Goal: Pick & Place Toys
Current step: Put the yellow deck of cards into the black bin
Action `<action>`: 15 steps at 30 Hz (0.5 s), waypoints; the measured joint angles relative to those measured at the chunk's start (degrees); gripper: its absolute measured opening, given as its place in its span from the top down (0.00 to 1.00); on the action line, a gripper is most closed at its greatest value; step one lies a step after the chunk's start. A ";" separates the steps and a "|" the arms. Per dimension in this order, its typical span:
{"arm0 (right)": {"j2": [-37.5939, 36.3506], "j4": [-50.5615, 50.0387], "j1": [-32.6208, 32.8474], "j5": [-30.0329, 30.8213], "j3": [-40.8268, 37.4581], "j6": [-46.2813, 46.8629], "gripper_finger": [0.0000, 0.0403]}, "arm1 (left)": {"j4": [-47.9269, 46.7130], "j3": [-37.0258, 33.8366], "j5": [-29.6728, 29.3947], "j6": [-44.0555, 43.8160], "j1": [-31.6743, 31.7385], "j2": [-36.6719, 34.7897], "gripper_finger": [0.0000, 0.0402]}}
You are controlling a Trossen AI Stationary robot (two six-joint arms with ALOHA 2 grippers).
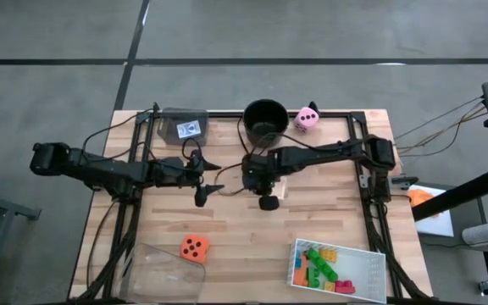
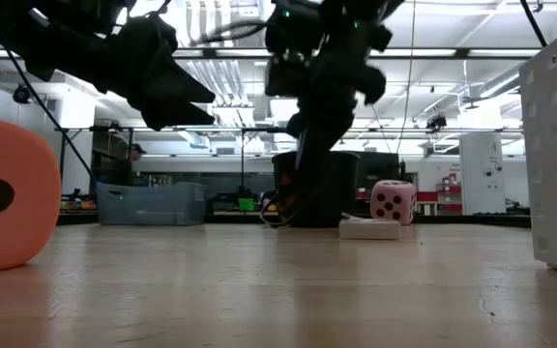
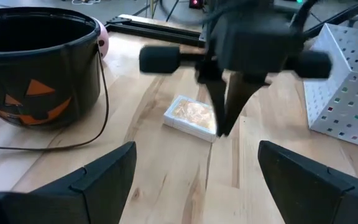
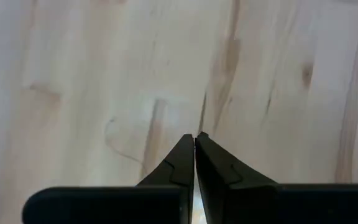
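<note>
Two dark arms meet near the middle of the table [image 1: 227,229] in the high view. The left gripper [image 1: 213,176] comes in from the left with its fingers spread wide and nothing between them; the right gripper [image 1: 258,180] comes in from the right beside a pale card pack [image 1: 281,188]. The black bucket [image 1: 265,120] sits at upper centre with the pink die [image 1: 306,119] just right of it. The orange die [image 1: 194,247] lies at lower centre, and coloured bricks [image 1: 320,265] fill the white tray [image 1: 381,269] at lower right. A clear tray [image 1: 182,125] stands at upper left.

Low view: the orange die [image 2: 3,193] fills the left edge, the pink die [image 2: 393,201] and the card pack [image 2: 369,228] sit right of centre.

Left wrist view: its wide-open fingers [image 3: 98,177] frame the card pack [image 3: 191,117], with the right gripper [image 3: 229,118] pointing down at the pack's near edge; whether they touch cannot be told.

Right wrist view: the right gripper [image 4: 194,138] is pressed shut, empty, over bare wood.
</note>
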 joint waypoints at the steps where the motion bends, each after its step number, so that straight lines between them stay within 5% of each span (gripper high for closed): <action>1: -0.04 -2.15 0.33 0.12 1.11 0.41 0.96 | -0.07 0.00 0.00 -0.01 0.00 0.00 0.17; 7: -0.13 -14.87 1.99 6.66 2.48 3.52 0.96 | -0.03 0.00 0.00 -0.01 0.00 0.00 0.17; 15: 1.83 -15.66 1.93 14.28 -1.35 9.61 0.96 | -0.01 0.00 -0.15 -0.01 0.00 0.00 0.17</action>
